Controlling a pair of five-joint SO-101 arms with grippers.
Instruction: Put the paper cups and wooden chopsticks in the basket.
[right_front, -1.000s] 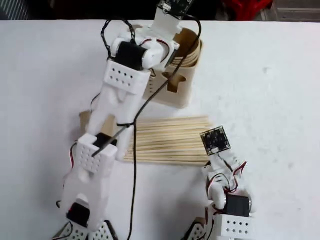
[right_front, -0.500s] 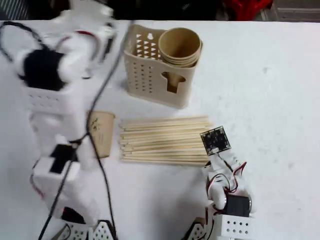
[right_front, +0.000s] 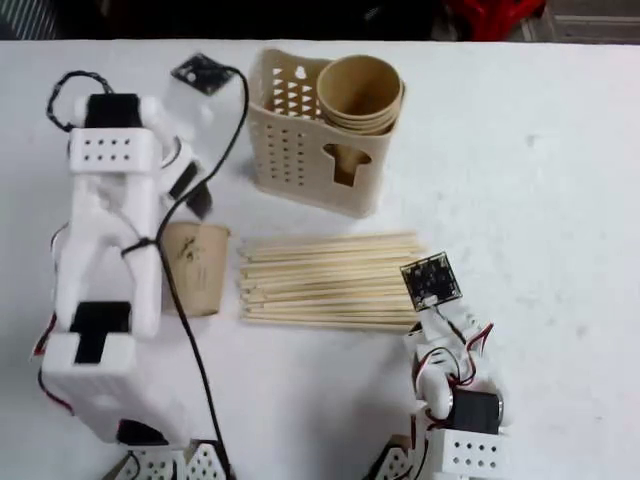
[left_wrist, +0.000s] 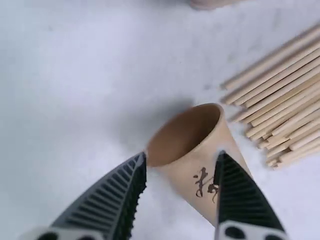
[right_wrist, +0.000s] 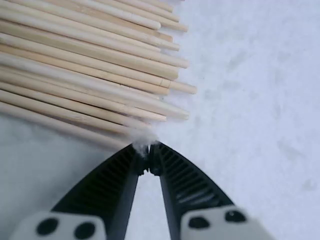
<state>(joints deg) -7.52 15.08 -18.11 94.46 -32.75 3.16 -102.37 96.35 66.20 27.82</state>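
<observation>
A brown paper cup (right_front: 195, 268) lies on its side on the white table, left of the chopsticks. My left gripper (right_front: 196, 198) hovers at its rim end. Seen from the left wrist, this gripper (left_wrist: 181, 156) is open, with one finger beside the cup's rim and the other over its side, and not touching it. A bundle of wooden chopsticks (right_front: 330, 280) lies flat in front of the beige basket (right_front: 300, 150), which holds a stack of paper cups (right_front: 360, 92). My right gripper (right_wrist: 147, 150) is shut and empty, its tips at the chopsticks' (right_wrist: 90, 65) right ends.
The left arm (right_front: 105, 260) stretches along the table's left side, its black cable trailing beside the cup. The right arm (right_front: 452, 395) sits at the front edge. White table (right_front: 540, 200) lies open to the right of the basket.
The left arm has swung away from above the basket, to the left and down, and its gripper now stands over the lying cup. The right arm has not moved.
</observation>
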